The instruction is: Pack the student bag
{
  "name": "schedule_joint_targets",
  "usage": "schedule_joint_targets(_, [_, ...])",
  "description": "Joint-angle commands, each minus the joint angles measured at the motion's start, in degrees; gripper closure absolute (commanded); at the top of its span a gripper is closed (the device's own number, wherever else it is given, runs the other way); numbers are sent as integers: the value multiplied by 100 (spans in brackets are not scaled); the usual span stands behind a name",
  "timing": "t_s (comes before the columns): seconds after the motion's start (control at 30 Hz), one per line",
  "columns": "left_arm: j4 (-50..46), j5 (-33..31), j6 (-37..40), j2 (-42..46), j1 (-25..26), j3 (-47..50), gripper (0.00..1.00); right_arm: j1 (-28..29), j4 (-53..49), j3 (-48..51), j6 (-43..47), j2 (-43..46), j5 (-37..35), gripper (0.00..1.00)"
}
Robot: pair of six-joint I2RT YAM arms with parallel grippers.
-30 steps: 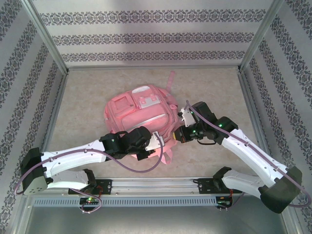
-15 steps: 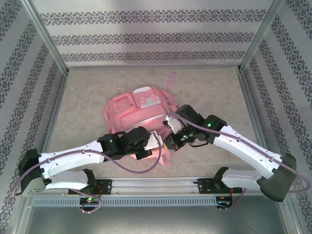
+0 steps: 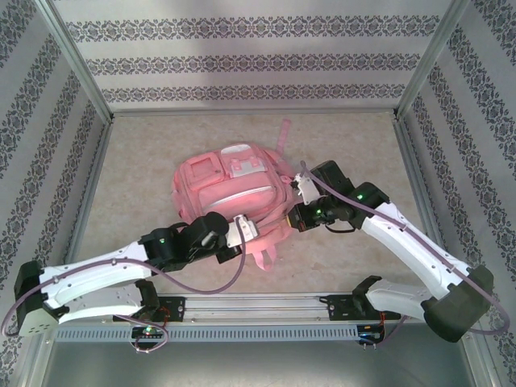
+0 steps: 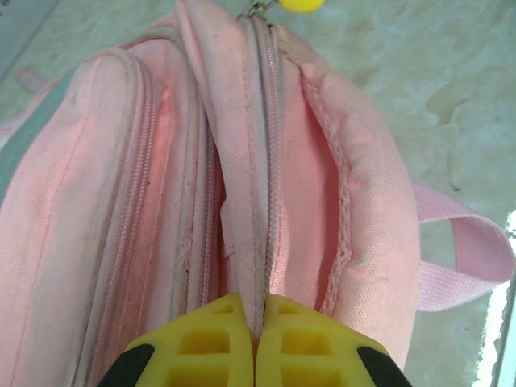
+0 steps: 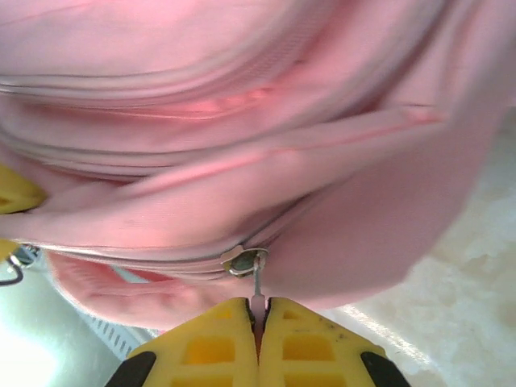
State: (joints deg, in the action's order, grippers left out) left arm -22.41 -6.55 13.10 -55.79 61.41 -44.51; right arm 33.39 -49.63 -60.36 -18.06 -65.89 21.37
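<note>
The student bag [image 3: 230, 189], a big pink backpack, lies flat in the middle of the table. My left gripper [image 3: 246, 228] sits at the bag's near edge. In the left wrist view it [image 4: 256, 302] is shut on a fold of pink fabric along the zipper line [image 4: 266, 161]. My right gripper [image 3: 292, 219] is at the bag's near right corner. The right wrist view shows it [image 5: 258, 302] shut on the pink zipper pull, just below the metal slider [image 5: 244, 261]. The zipper between the two grippers looks closed.
A pink strap loop [image 3: 262, 254] trails off the bag toward the near rail [image 3: 258, 305]. Another strap [image 3: 281, 133] points to the back wall. Metal frame posts [image 3: 81, 72] and patterned walls close in the beige tabletop [image 3: 145, 161] on three sides.
My right gripper swung left toward the left gripper, then back right with the zipper pull. The left arm lifted a little, its jaws closing tighter on the fabric.
</note>
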Motion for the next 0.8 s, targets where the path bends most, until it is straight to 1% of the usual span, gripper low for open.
schedule_joint_targets(0.0, [-360,-648,20,557,-59,-50,100,-238,-38,118,-188,-100,-444,100])
schedule_joint_targets(0.13, [-713,-770,25,1015,-67,-87,100,-254,1026,506,-732,-198,258,100])
schedule_joint_targets(0.2, [-807,-858,54,1284,-74,-47,100,-254,1673,723,-1012,-295,386,100])
schedule_joint_targets(0.27, [-895,-919,125,1561,-76,7,100,-290,2095,851,-1169,-516,289,100])
schedule_joint_targets(0.33, [-998,-1000,149,1769,-76,39,100,-455,2539,972,-1394,-745,229,100])
schedule_joint_targets(0.4, [-1089,-1063,158,1962,-85,56,100,-739,3056,1134,-1692,-970,153,100])
schedule_joint_targets(0.57, [-1216,-1076,193,2356,-94,168,100,-1569,3639,1125,-2064,-1792,-713,100])
schedule_joint_targets(0.6, [-1219,-1049,184,2379,-94,191,100,-1655,3732,1087,-2078,-1955,-796,100])
schedule_joint_targets(0.63, [-1205,-981,171,2381,-94,212,100,-1712,3860,1008,-2007,-2149,-688,100])
schedule_joint_targets(0.67, [-1188,-885,168,2344,-94,228,100,-1722,3861,848,-1900,-2307,-461,94])
schedule_joint_targets(0.7, [-1176,-797,162,2285,-94,225,100,-1677,3810,726,-1846,-2346,-342,84])
schedule_joint_targets(0.73, [-1181,-706,142,2182,-94,207,100,-1562,3834,697,-1768,-2220,-328,72])
schedule_joint_targets(0.77, [-1186,-598,130,2055,-94,171,100,-1402,3803,730,-1634,-1966,-516,62])
